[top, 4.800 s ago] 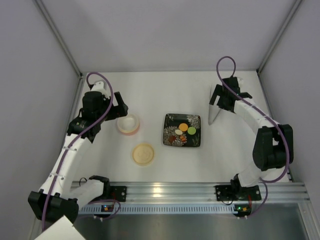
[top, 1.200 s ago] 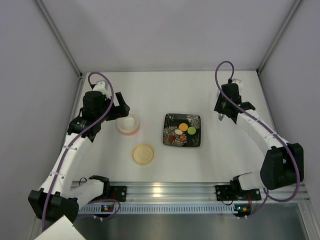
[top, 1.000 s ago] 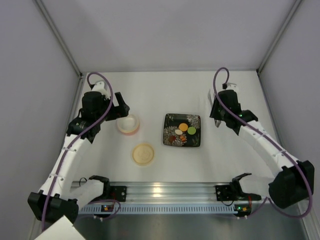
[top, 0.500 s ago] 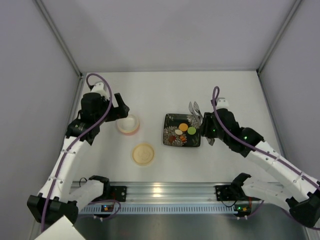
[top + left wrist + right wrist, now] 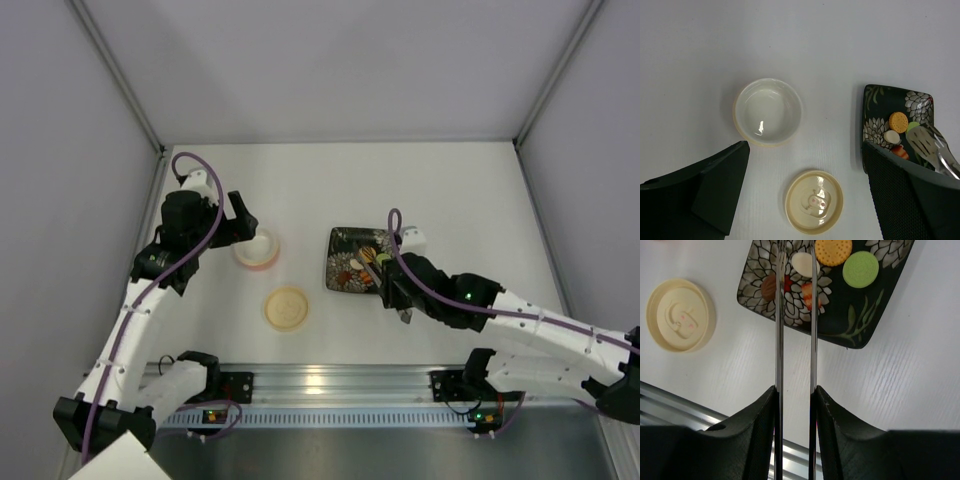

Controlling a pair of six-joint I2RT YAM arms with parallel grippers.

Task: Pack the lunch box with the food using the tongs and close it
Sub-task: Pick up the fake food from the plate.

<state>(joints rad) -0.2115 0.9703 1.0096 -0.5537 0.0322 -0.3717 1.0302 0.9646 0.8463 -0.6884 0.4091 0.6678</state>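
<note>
The lunch box (image 5: 768, 111), a pinkish tub with an empty white inside (image 5: 256, 248), stands left of the black floral plate (image 5: 850, 315). On the plate lie the food pieces: an orange round (image 5: 833, 251), a green round (image 5: 860, 269) and a cream oval (image 5: 804, 264). My right gripper (image 5: 795, 395) is shut on the tongs (image 5: 779, 315), one finger pressing on each arm. The two arms reach out over the plate, with the cream oval lying between them. Their slotted tip (image 5: 930, 145) hangs beside the green piece. My left gripper (image 5: 805, 146) is open, high beside the lunch box, holding nothing.
The flat cream lid (image 5: 287, 308) lies on the table in front of the lunch box, outer side up. The aluminium rail (image 5: 330, 380) runs along the near edge. White walls close in the back and both sides.
My right arm has swung from the far right of the table down and left, carrying the tongs over the plate. The left arm has barely shifted and stays open.
</note>
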